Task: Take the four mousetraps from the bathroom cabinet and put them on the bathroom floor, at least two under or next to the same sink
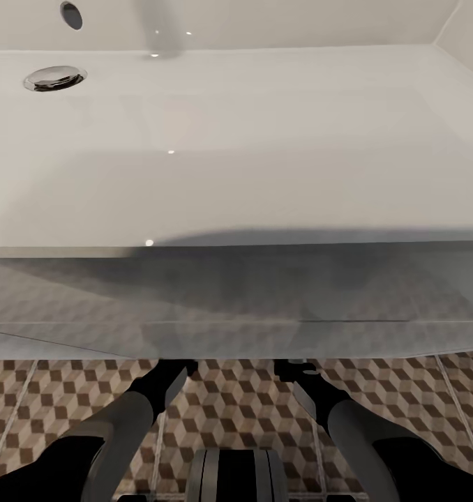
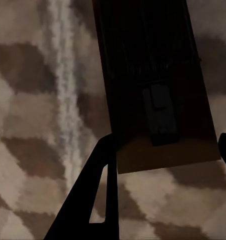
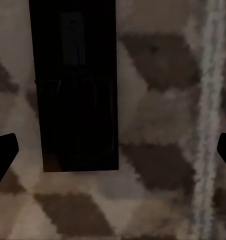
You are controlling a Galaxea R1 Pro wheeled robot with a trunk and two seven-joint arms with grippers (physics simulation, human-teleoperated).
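The wide white rectangular sink (image 1: 236, 139) is seen overhanging the cube-patterned tiled bathroom floor (image 1: 236, 404), with both arms reaching beneath its front edge. A small brown wooden mousetrap (image 2: 163, 100) is seen on the tiles at the spread left gripper (image 2: 165, 165), one finger touching its edge; a second dark mousetrap (image 3: 75, 85) lies beyond the spread right gripper (image 3: 113, 150). Both grippers are best lifted straight up so neither trap is dragged.

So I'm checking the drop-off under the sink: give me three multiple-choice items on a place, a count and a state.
1. The arms reach: A) into the basin B) beneath the sink C) toward a bathtub
2. Across both wrist views, mousetraps seen: A) none B) two C) four
3. The right gripper is: A) open B) shut on a trap C) shut on nothing

B: both arms pass under the vanity's front edge.
B: one mousetrap in the left wrist view, one mousetrap in the right, each over the bathroom floor.
A: its fingertips sit far apart at the picture's edges.
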